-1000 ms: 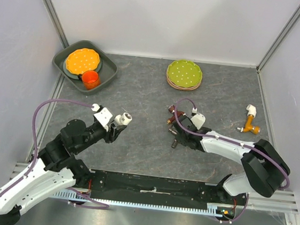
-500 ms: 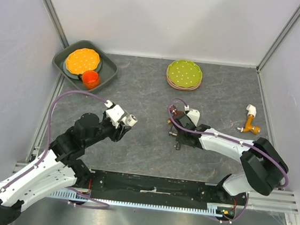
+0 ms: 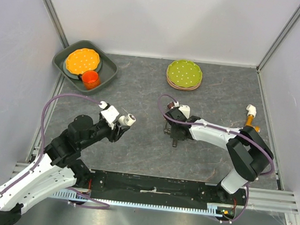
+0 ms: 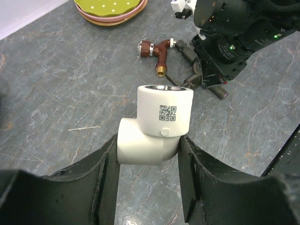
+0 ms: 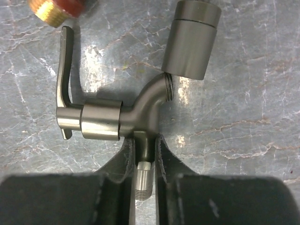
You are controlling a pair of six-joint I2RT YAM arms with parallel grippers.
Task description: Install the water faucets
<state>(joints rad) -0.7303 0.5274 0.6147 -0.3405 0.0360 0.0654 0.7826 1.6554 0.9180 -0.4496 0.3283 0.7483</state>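
Observation:
My left gripper (image 4: 147,157) is shut on a white elbow fitting (image 4: 157,129), held above the table with its open end up; from above the fitting (image 3: 129,119) is left of centre. A dark grey crank-shaped tap (image 5: 136,112) lies on the table. My right gripper (image 5: 145,164) is narrowly open, with the tap's threaded stem between its fingers and slim gaps beside the thread. From above, this gripper (image 3: 176,132) is over the tap (image 3: 174,142). A reddish-brown tap (image 4: 159,49) lies just beyond it. Another faucet, orange with a white elbow (image 3: 251,113), lies at the right.
A stack of green dotted plates (image 3: 184,74) stands at the back centre. A grey tray (image 3: 109,68) at the back left holds an orange plate and an orange cup (image 3: 91,78). Walls enclose the table on three sides.
My right gripper has turned at the dark grey tap and its jaws have eased apart around the stem. My left arm has held the white elbow nearly still.

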